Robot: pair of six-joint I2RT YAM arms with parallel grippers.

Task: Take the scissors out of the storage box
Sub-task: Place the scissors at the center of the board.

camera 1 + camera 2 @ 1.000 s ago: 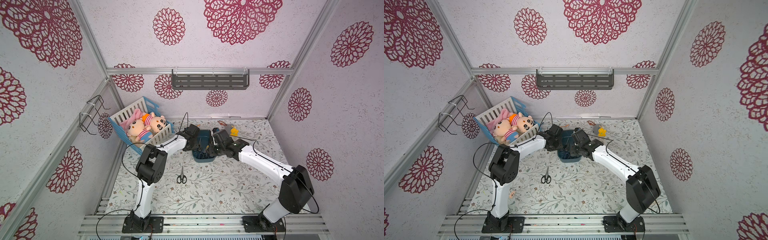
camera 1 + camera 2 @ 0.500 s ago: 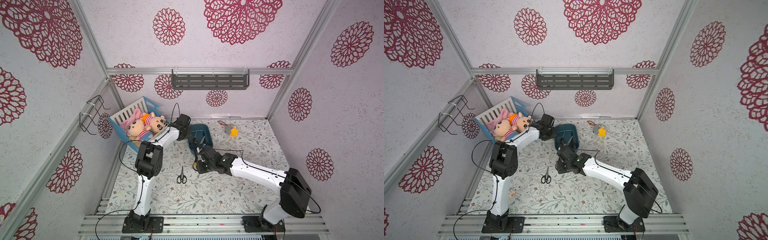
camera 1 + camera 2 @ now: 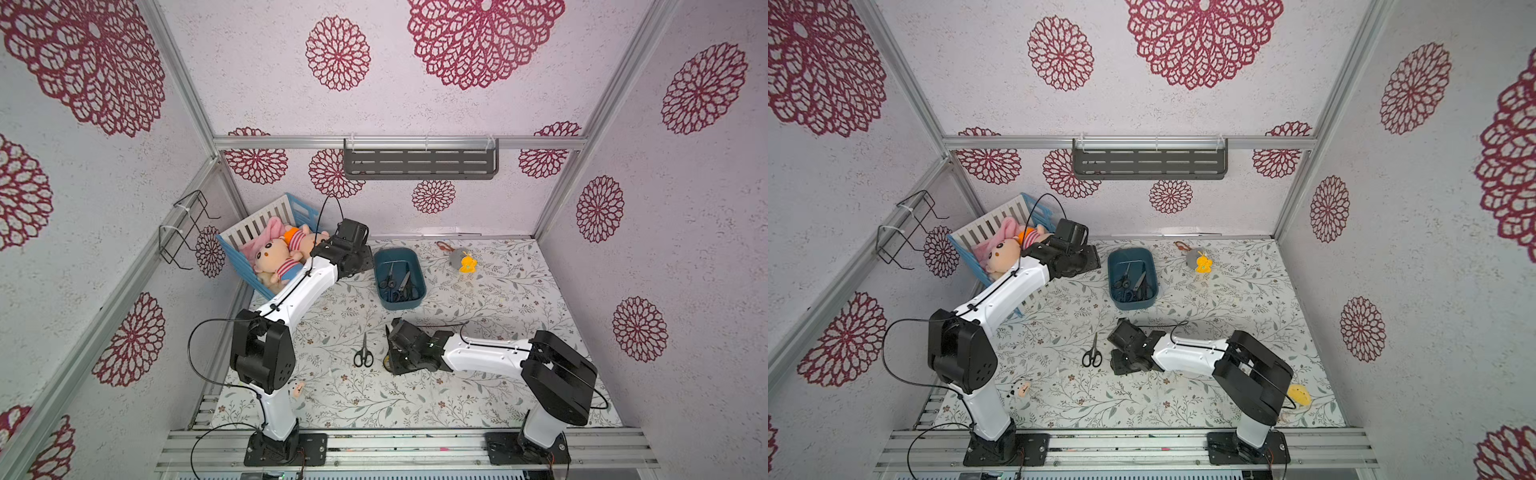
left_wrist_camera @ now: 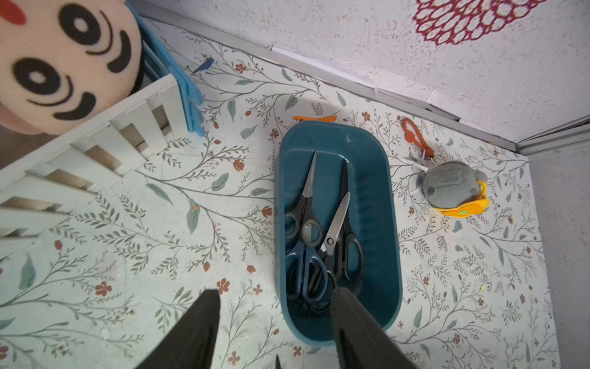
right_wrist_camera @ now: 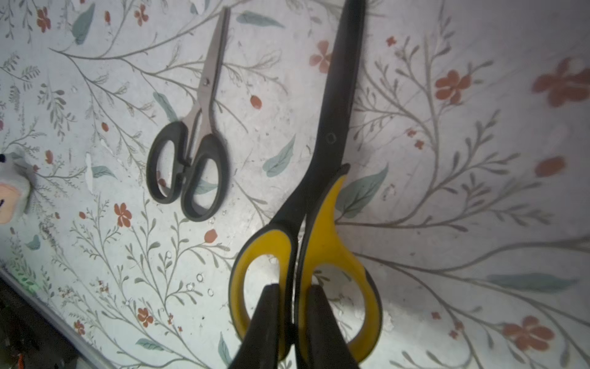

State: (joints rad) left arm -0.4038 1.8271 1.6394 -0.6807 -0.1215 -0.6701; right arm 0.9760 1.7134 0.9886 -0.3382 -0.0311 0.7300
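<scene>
Right wrist view only: the right gripper (image 5: 292,287) is clamped on the handle bars of the yellow-and-black scissors (image 5: 319,198), one finger through each loop. In both top views the wrist covers most of this.
Left wrist view only: the left gripper (image 4: 276,290) stands wide and holds nothing, with one finger over the storage box (image 4: 376,191) and the other over the cloth outside it.
Box contents: blue-handled scissors (image 4: 305,271) and several black-handled pairs (image 4: 305,204) lie overlapped on the box floor.
Loose scissors: one black-handled pair (image 3: 364,353) lies flat, lower centre in both top views, just left of the right gripper.
Surface: pale tablecloth (image 3: 478,374) printed with leafy sprigs and small red flowers.
Room: white walls with crimson flower medallions, a grey shelf (image 3: 419,164) on the back wall, and a white-and-blue crate (image 3: 249,232) of plush dolls at centre left.
Box look: dark teal, rounded, smooth-walled, sitting just below the middle of the frame.
</scene>
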